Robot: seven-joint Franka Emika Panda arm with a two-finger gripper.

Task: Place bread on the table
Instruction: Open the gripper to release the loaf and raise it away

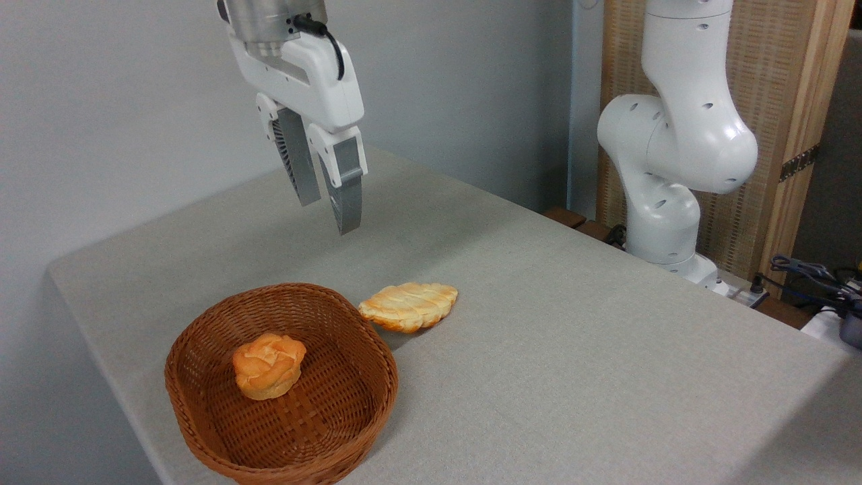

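Note:
The bread (409, 306), a long flat pastry with a ridged golden top and browned edges, lies on the table (572, 350), its left end leaning against the outer rim of the wicker basket. My gripper (328, 214) hangs well above the table, up and to the left of the bread. A wide gap separates its two grey fingers (346, 192), and nothing is held between them.
A brown wicker basket (202, 417) sits at the front left of the table with a small round orange-brown bun (268, 366) inside. The arm's white base (673, 175) rises at the back right edge, with cables (808, 276) beside it.

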